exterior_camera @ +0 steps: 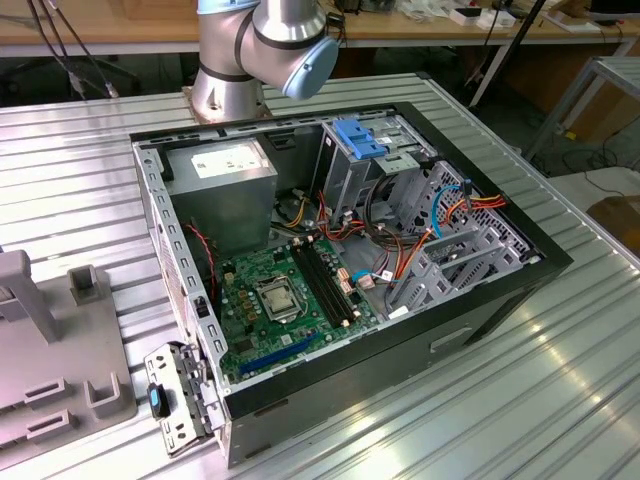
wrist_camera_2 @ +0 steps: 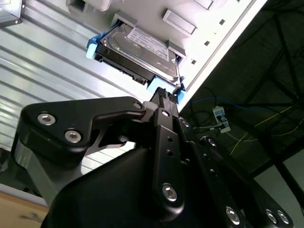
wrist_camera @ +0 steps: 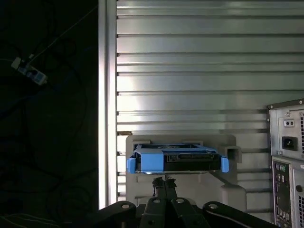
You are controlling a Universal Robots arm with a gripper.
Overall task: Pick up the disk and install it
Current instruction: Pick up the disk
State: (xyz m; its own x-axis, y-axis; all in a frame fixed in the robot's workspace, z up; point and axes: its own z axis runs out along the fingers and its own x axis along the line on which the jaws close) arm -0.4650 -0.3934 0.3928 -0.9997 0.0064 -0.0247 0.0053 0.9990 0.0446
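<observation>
The disk (wrist_camera: 176, 159) is a grey metal drive in a bright blue carrier. It lies in a pale grey holder (wrist_camera: 230, 190) on the ribbed metal table. In the second wrist view the disk (wrist_camera_2: 137, 50) shows its labelled top face and blue corners. My gripper (wrist_camera: 164, 182) sits just short of the disk's near edge, its black fingers together with nothing between them. In the second wrist view the gripper (wrist_camera_2: 166, 96) ends close beside the carrier's blue corner; I cannot tell if they touch.
An open computer case (exterior_camera: 500, 300) lies on the table with its motherboard (exterior_camera: 290, 300) and a metal drive cage topped by a fixed blue bracket (exterior_camera: 358, 138). The case's rear panel (wrist_camera: 287, 156) stands beside the holder. The table edge (wrist_camera: 102, 118) drops to a dark floor.
</observation>
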